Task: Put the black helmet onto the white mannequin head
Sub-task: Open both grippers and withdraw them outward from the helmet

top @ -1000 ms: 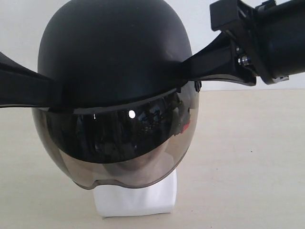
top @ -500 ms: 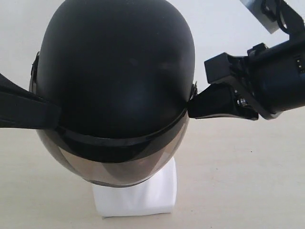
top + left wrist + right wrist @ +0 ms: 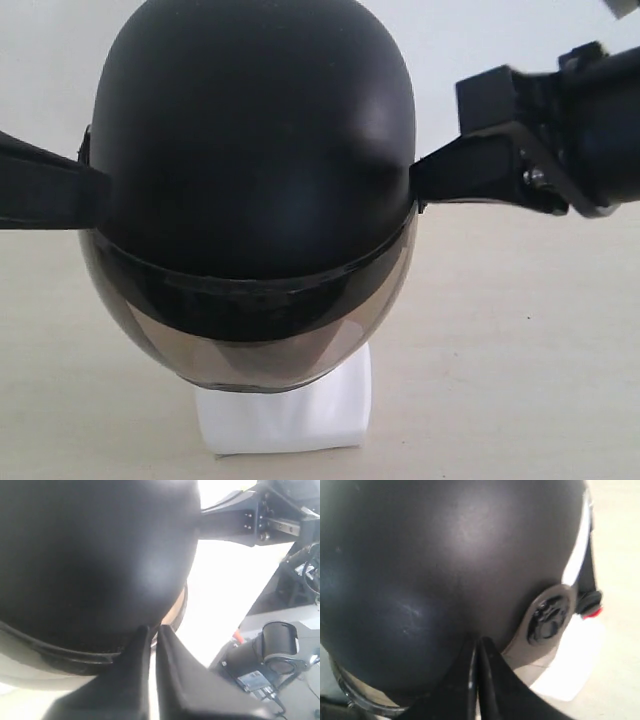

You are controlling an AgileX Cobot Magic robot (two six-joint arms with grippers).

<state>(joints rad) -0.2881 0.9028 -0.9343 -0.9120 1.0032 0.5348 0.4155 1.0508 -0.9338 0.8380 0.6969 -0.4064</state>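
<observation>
The black helmet (image 3: 250,150) sits over the white mannequin head (image 3: 285,415). The shell encloses the head, and only the blocky base shows below the visor (image 3: 250,345). Treat the shell as rigid, smooth and likely slippery. Hold it at opposite flanks near the rim, not by the visor. The left tool (image 3: 150,630) and right tool (image 3: 476,642) are each narrowed almost closed, tips against the flanks. The base stands on the bench (image 3: 520,350).
</observation>
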